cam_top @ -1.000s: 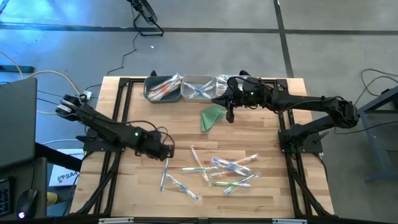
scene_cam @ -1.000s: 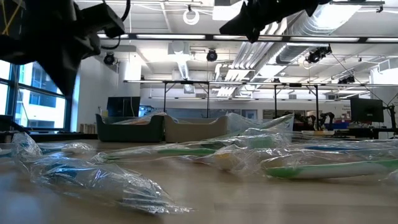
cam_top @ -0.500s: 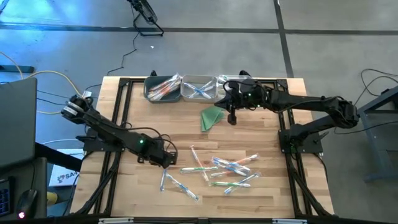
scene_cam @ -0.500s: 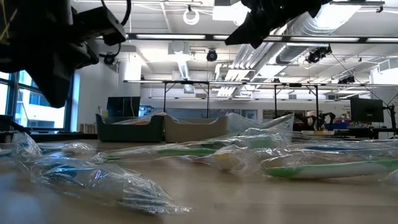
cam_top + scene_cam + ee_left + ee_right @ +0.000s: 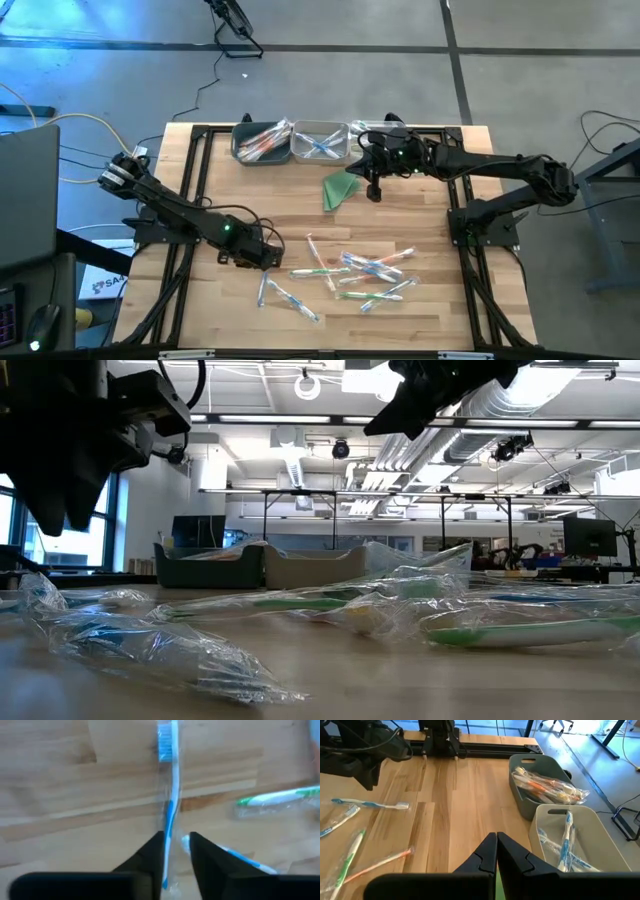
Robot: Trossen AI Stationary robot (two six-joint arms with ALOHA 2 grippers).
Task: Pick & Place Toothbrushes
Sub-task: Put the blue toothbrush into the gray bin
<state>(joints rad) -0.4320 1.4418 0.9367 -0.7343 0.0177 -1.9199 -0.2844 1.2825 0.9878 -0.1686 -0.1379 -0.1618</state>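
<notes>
Several wrapped toothbrushes [image 5: 352,270] lie loose on the wooden table, toward its near side. My left gripper [image 5: 175,852] hovers over a blue one [image 5: 170,795] at the pile's left end. It is open and points steeply down, with one finger on either side of the handle and clear of it. The low view shows this gripper [image 5: 65,525] above the tabletop. My right gripper [image 5: 496,851] is shut on nothing and hangs in the air at the far side [image 5: 374,190], beside a green triangle [image 5: 341,188].
Three bins stand at the far edge. The grey one [image 5: 262,140] holds orange-accented toothbrushes and the pale one [image 5: 320,140] holds blue ones. A green toothbrush [image 5: 280,800] and another blue one [image 5: 225,856] lie close to my left gripper. Bare wood stretches between the pile and the bins.
My left gripper has moved a little toward the table's near edge and down toward the blue toothbrush. In the low view its tip has widened from one point into two, so it has opened. My right gripper has tipped slightly more downward.
</notes>
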